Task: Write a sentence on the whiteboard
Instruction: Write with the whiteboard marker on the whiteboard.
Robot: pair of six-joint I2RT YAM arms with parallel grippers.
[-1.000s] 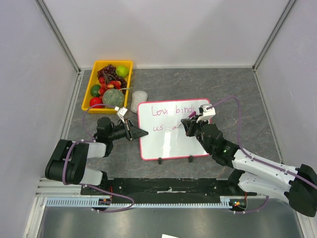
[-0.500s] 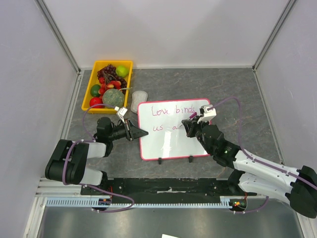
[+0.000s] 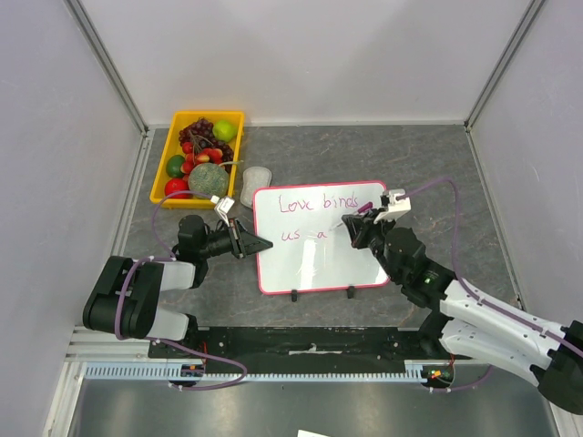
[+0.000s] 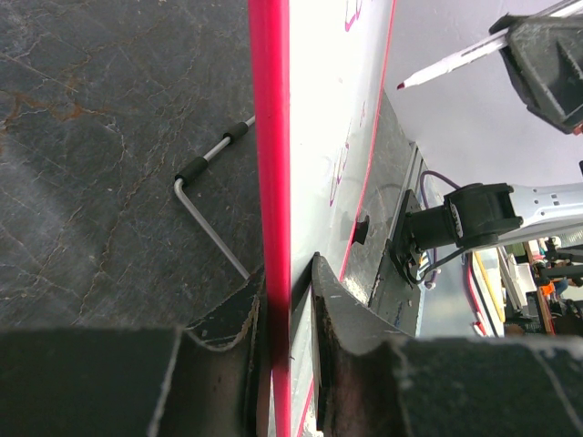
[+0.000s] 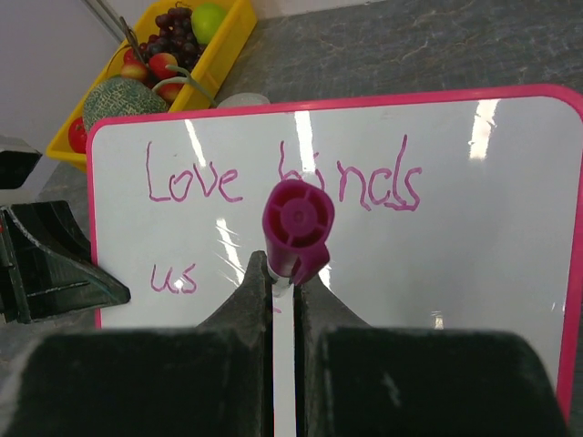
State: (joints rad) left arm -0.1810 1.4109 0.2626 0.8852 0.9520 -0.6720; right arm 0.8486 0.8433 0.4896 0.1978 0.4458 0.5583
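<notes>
Rightward toward 3 o'clock went the right gripper (image 3: pixel 358 225), jaws pinched on a magenta marker (image 5: pixel 298 221) over the sentence (image 3: pixel 318 202). The left gripper (image 4: pixel 290 296) clamps the 9 o'clock edge of the whiteboard (image 3: pixel 319 259), which sits mid-table (image 3: pixel 437 164), long axis 9-to-3, feet (image 3: pixel 295 294) at 6.

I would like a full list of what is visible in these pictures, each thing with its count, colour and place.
whiteboard: one, white with pink-red frame, middle of the table
sentence: two lines, pink, on the whiteboard
marker: one, magenta end, over the whiteboard
tray: one, yellow, far left of the table
fruit: several, green, red and dark purple, in the tray
oblong object: one, pale grey, between tray and whiteboard
table: one, dark grey
left gripper: one, black, jaws closed on the whiteboard's left edge
right gripper: one, black, jaws closed on the marker
</notes>
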